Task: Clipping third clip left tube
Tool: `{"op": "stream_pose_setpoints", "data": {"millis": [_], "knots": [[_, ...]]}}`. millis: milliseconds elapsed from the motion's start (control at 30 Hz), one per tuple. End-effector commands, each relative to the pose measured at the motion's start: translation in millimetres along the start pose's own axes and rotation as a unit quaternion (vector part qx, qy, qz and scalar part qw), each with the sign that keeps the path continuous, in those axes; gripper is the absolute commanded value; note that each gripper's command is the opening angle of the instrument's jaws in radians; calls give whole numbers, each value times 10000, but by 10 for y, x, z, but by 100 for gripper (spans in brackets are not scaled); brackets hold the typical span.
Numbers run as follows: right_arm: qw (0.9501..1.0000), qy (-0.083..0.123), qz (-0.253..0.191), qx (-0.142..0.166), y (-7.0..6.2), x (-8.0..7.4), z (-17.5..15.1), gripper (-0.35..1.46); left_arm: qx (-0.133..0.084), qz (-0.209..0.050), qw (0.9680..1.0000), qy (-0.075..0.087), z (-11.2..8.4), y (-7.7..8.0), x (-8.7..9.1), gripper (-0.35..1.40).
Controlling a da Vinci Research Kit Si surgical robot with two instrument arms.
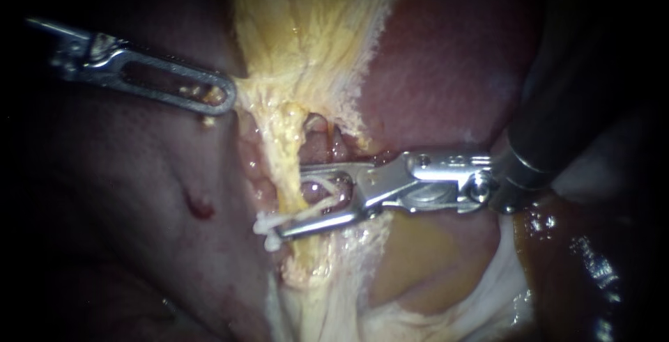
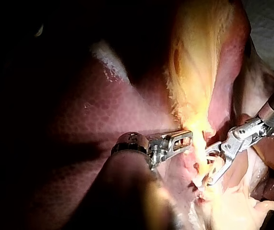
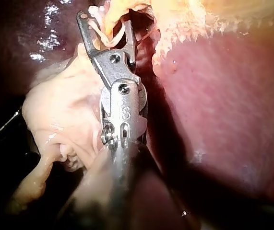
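My left instrument (image 1: 226, 96) has its slotted jaws closed flat on the edge of the yellow tissue (image 1: 306, 49), and scraps show through the slot. The tube (image 1: 287, 143) runs top to bottom in the endoscope view, just right of that tip. My right instrument (image 1: 291, 201) has its jaws parted around the tube, crossing it nearly square. White clip (image 1: 263, 225) ends show at the lower jaw's tip.
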State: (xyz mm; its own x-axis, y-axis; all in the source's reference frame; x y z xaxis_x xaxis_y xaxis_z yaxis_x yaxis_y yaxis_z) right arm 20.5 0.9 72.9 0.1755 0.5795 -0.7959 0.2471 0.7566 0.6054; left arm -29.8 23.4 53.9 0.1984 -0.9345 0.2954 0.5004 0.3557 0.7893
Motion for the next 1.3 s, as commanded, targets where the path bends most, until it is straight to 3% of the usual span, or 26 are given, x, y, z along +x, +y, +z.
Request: {"op": "stream_pose_setpoints", "data": {"millis": [33,567,1000,1300], "knots": [[10000,-8,1,15,-1,-1,3,50,-2,-2,10000,-3,0,0,0,-35],[9998,118,22,156,0,1,27,50,-5,-2,10000,-5,2,0,0,-35],[9986,179,131,487,-12,5,37,50,-2,-1,10000,-3,1,1,0,-35],[9982,210,178,529,-13,13,39,50,-2,0,10000,-3,1,1,0,-35]]}}
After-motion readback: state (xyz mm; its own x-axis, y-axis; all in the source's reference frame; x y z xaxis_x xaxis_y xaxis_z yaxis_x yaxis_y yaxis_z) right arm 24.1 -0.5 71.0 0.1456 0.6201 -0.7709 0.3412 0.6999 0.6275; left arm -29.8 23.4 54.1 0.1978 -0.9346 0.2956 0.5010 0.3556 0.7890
